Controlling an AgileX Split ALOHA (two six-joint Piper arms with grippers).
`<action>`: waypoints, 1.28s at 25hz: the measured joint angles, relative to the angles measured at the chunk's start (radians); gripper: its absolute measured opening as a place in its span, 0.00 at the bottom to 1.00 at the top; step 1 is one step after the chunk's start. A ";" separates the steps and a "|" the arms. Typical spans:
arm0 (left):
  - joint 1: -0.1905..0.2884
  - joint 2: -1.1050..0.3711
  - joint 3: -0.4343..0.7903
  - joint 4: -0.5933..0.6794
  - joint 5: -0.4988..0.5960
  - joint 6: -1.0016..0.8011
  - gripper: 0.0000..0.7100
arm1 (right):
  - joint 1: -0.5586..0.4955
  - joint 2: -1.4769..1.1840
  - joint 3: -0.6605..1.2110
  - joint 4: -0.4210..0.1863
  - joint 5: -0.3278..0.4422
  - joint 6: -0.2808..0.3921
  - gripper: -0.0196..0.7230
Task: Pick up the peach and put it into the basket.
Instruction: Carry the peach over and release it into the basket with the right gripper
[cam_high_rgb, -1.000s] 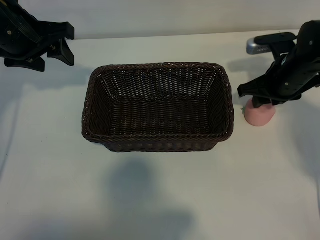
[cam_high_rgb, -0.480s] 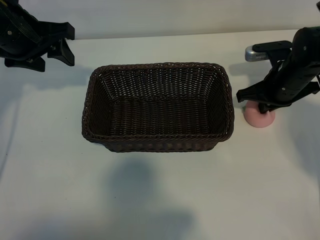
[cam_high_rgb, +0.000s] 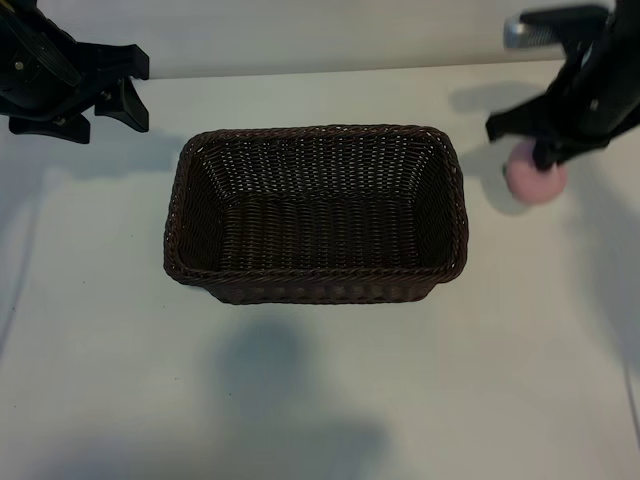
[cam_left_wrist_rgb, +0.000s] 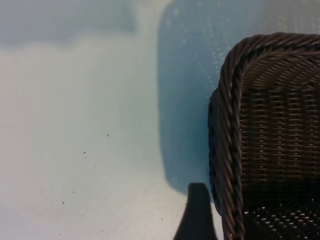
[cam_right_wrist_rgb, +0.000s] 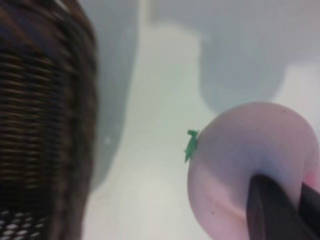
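Pink and round, the small matte peach (cam_high_rgb: 535, 180) with its green stem spot is clenched in the right tool (cam_high_rgb: 541, 163) at the upper right of the frame, clear of the white counter (cam_high_rgb: 320, 390). Beside it, at centre, the large rectangular dark brown wicker basket (cam_high_rgb: 190, 215) is seen. The left tool (cam_high_rgb: 112, 98) is held released at upper left.

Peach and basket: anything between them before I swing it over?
Nothing. In the exterior view only bare table separates the peach, held off the table in the right gripper, from the basket. The right wrist view shows the same.
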 joint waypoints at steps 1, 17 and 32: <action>0.000 0.000 0.000 0.000 0.000 0.000 0.84 | 0.000 -0.010 -0.026 0.002 0.023 0.000 0.08; 0.000 0.000 0.000 0.000 0.001 0.000 0.84 | 0.278 -0.027 -0.138 0.164 0.073 -0.002 0.08; 0.000 0.000 0.000 -0.001 0.001 0.000 0.84 | 0.387 0.198 -0.139 0.174 -0.140 -0.034 0.11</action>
